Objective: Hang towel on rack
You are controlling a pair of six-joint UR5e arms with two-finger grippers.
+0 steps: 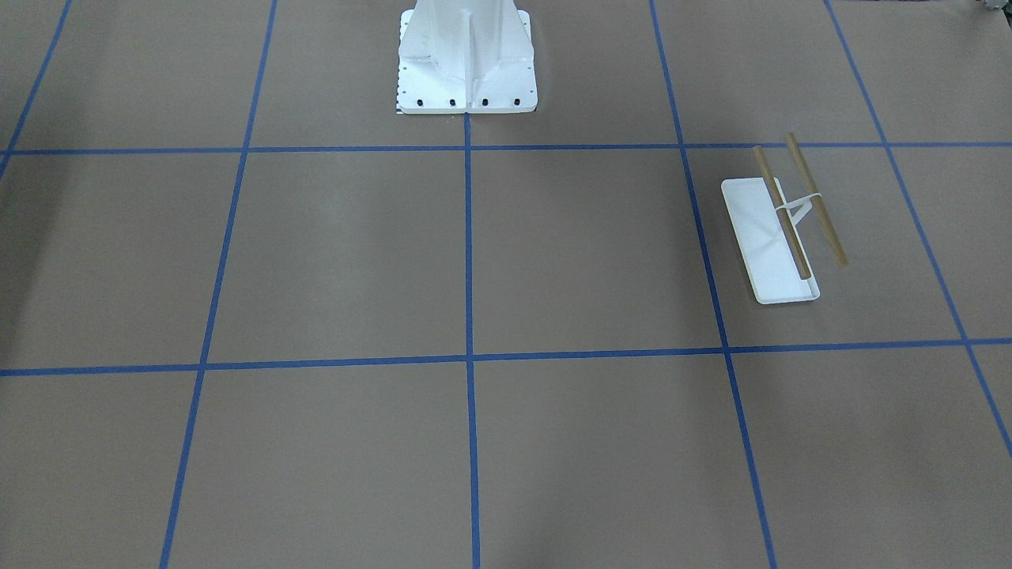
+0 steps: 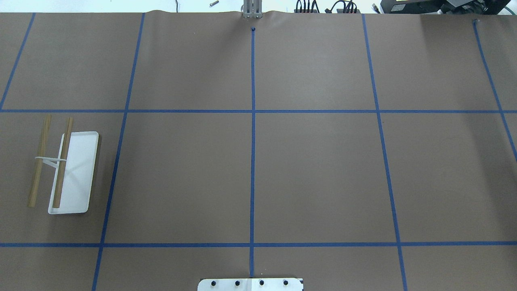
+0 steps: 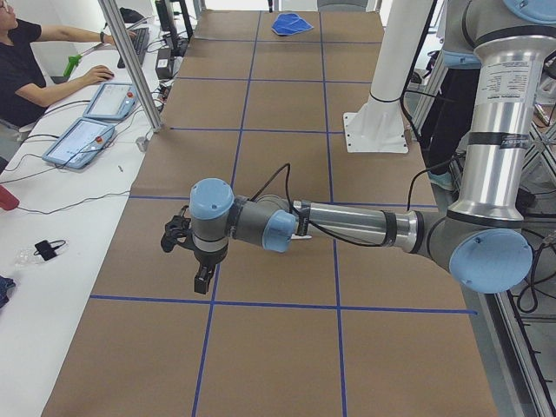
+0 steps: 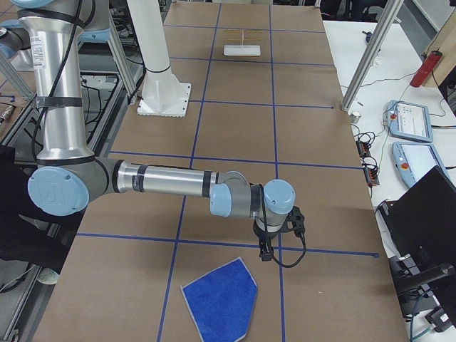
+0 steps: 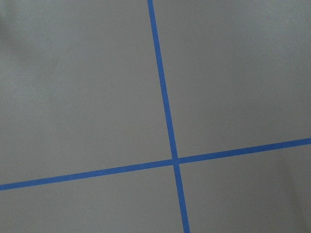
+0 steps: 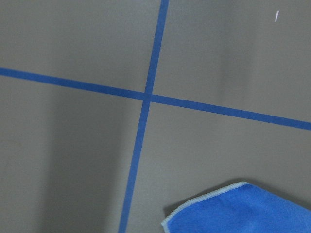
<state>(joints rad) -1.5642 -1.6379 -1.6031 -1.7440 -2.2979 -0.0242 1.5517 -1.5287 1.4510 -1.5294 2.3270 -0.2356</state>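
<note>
The towel [image 4: 221, 303] lies flat, bright blue side up, at the table's end on my right; it also shows far away in the exterior left view [image 3: 291, 24], and its pale-edged corner shows in the right wrist view [image 6: 243, 213]. The rack [image 2: 78, 169] stands toward my left, with a white tray base and two bare wooden rods [image 1: 814, 197]; it also shows small in the exterior right view [image 4: 243, 50]. My right gripper [image 4: 265, 253] hangs well above the table, a little beyond the towel. My left gripper [image 3: 201, 280] points down over bare table. I cannot tell whether either is open or shut.
The white bolted pedestal [image 1: 466, 63] stands at the robot's edge of the table. Blue tape lines [image 2: 253, 121] grid the brown table. An operator [image 3: 26, 61] sits at a side bench with tablets [image 3: 82, 139]. Control pendants [image 4: 410, 121] lie on the bench opposite.
</note>
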